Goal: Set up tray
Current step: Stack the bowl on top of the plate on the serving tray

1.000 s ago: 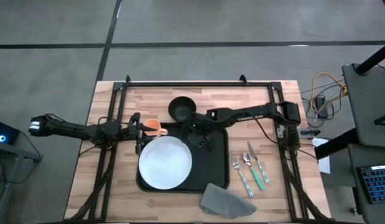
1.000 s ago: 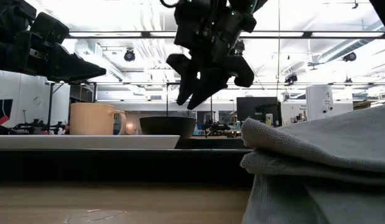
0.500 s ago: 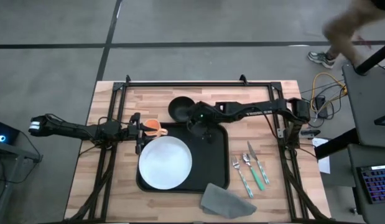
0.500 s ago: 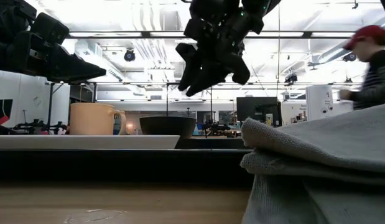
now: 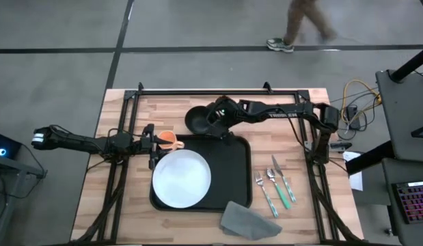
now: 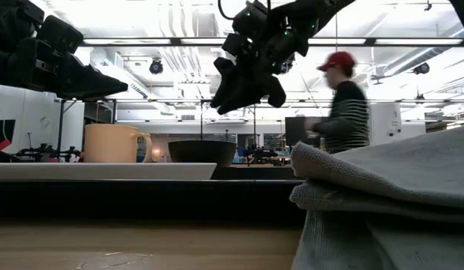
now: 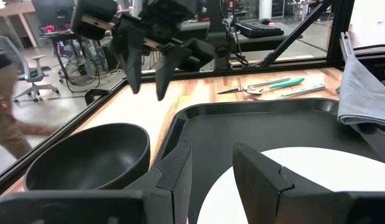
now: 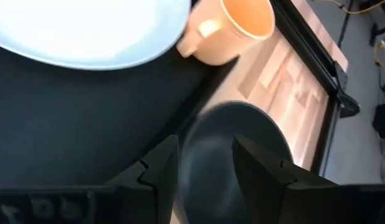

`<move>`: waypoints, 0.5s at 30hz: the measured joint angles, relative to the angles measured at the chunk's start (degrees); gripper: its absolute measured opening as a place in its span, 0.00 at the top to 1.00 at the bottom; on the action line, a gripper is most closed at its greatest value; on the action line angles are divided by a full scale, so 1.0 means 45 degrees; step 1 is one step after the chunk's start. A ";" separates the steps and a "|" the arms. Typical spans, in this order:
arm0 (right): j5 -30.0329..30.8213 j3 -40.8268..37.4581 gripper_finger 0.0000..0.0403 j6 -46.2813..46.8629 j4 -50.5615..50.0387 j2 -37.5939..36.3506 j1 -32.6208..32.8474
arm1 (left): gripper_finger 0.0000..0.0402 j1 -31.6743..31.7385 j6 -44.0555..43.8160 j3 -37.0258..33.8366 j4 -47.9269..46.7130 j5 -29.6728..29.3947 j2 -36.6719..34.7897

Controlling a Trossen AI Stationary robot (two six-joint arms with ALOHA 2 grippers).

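A pale wooden table [image 5: 115,205] stands on a grey workshop floor, and a person [image 6: 340,105] walks past behind it. The tray [image 5: 235,184] lies near the middle of the table, black and low-rimmed, with the white plate [image 5: 182,179] resting on its left half and the right half bare. The orange cup [image 5: 169,139] sits at the tray's far left corner, whether on the rim or just off it cannot be told, and the dark bowl [image 5: 197,119] stands on the wood just beyond the tray's far edge. A grey napkin [image 5: 243,219] lies at the near right corner, touching or overlapping the rim. To the right, well clear of the tray, lie the fork, spoon and knife [image 5: 276,184].

The right gripper [image 5: 216,121] hangs above the bowl's tray-side rim, its fingers [image 8: 156,171] parted around nothing. The left gripper [image 5: 154,145] waits beside the cup, likewise partly open and empty.

The risk, as I judge it, lies in the bowl: a smooth rounded rim caught off-centre may slip or tip as it lifts. Carried low, it could strike the tray's raised edge or knock the cup, which stands close by. The left gripper so near the cup also leaves little room for both arms.
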 joint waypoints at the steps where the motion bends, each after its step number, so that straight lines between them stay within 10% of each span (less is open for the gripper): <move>1: -0.0005 0.0000 0.65 0.0000 0.0070 0.0000 -0.0056 | 0.75 0.0000 0.0000 0.0000 0.0000 0.0000 0.0000; 15: -0.0719 0.0131 0.65 -0.0383 0.0470 0.1447 -0.0391 | 0.75 0.0000 -0.0003 0.0000 -0.0005 -0.0005 0.0000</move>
